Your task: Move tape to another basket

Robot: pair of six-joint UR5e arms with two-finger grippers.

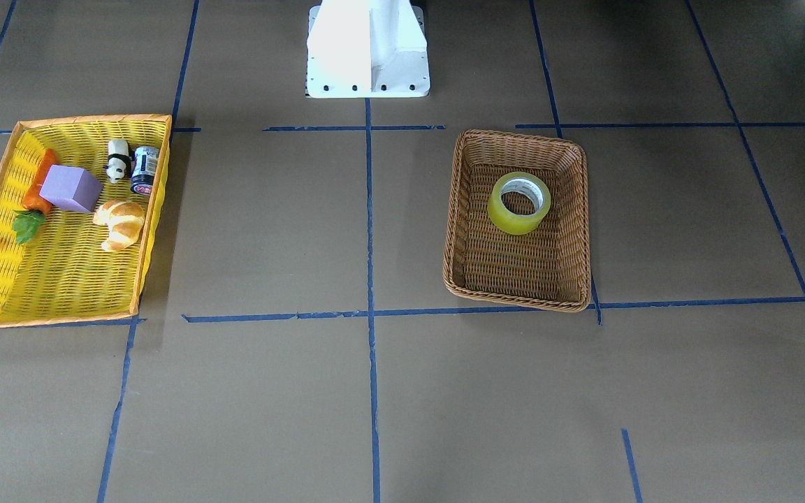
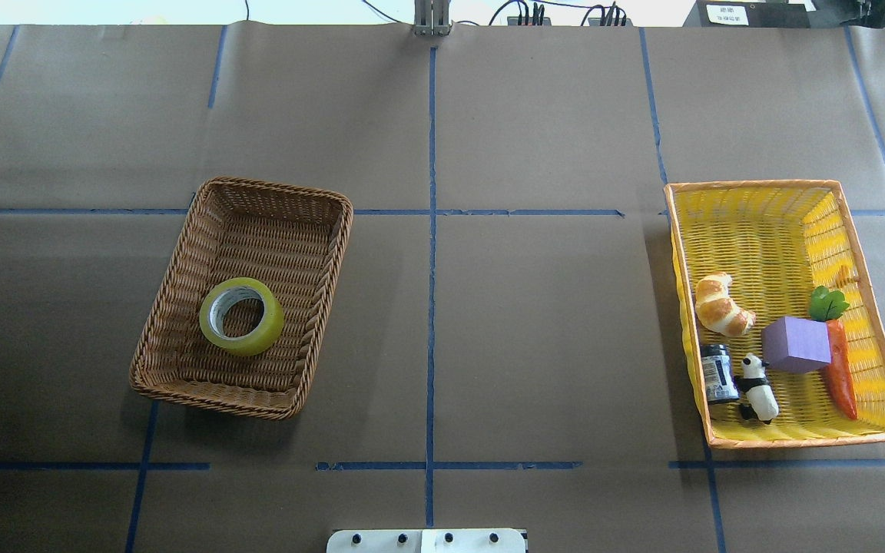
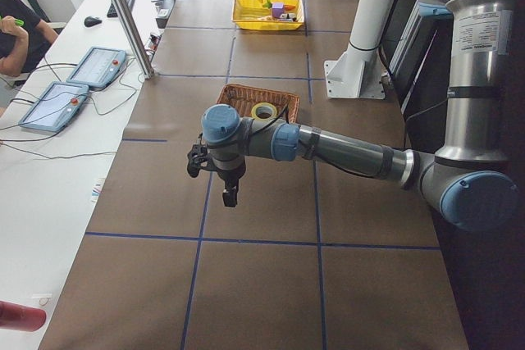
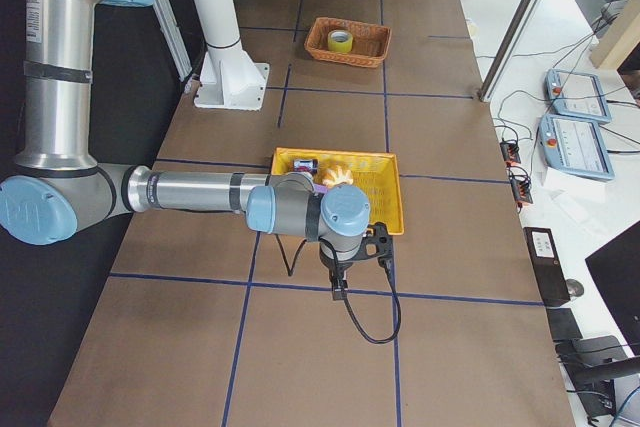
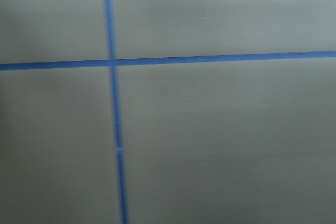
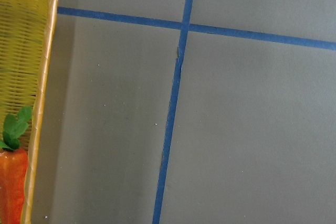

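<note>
Now tape (image 1: 519, 202) flat in brown basket (image 1: 453, 209) near left edge of table (image 1: 270, 391); left gripper (image 3: 230, 196), right gripper (image 4: 338, 292): jaw state unclear.

The tape (image 1: 519, 203) is see-through yellow-green with a white printed core, and the basket (image 1: 518, 272) is a plain brown wicker weave. The tray (image 1: 60, 279) is a bright yellow weave with an orange rim, and the table (image 1: 270, 230) is brown with blue grid lines.

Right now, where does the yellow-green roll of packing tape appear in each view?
Front-facing: yellow-green roll of packing tape, right of centre.
Overhead: tape, left of centre.
Exterior left: tape, above centre.
Exterior right: tape, top centre.
Left wrist: absent.
Right wrist: absent.
Shared landmark: the brown woven wicker basket holding it.
</note>
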